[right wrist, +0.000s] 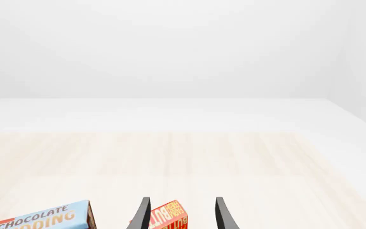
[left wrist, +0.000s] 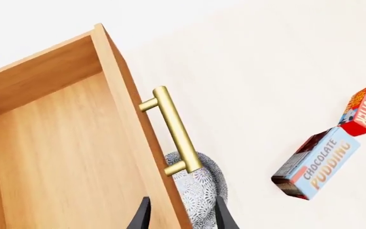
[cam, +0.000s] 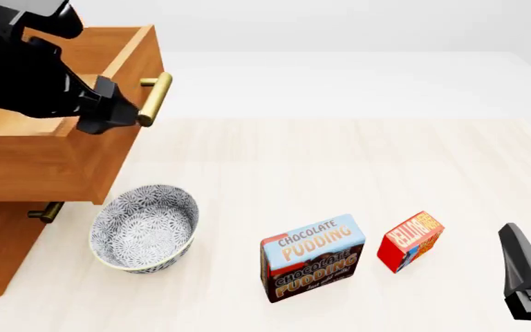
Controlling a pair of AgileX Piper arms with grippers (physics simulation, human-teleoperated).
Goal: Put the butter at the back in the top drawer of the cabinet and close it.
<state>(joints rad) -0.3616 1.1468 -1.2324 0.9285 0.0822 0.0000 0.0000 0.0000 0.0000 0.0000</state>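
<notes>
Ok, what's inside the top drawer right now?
In the left wrist view the top drawer stands pulled open and shows only bare wood floor. Its near part runs out of frame, and in the front view the left arm covers much of the inside. The butter sits on the table.

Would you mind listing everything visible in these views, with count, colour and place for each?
cabinet: one, light brown wood, far left of the table.
top drawer: one, light brown with a brass bar handle, pulled out and empty as far as the left wrist view shows.
lower drawer handle: one seen, brass, under the open drawer.
bowl: one, white-grey patterned, on the table just below the open drawer's front.
Chocolate Pudding box: one, blue and brown, upright near the front centre.
butter: one, red with orange lettering, just right of the pudding box.
table: one, pale wood.
left gripper: black, at the drawer front beside the handle, apparently open.
right gripper: black, open, low at the right, butter ahead between its fingers.
</notes>
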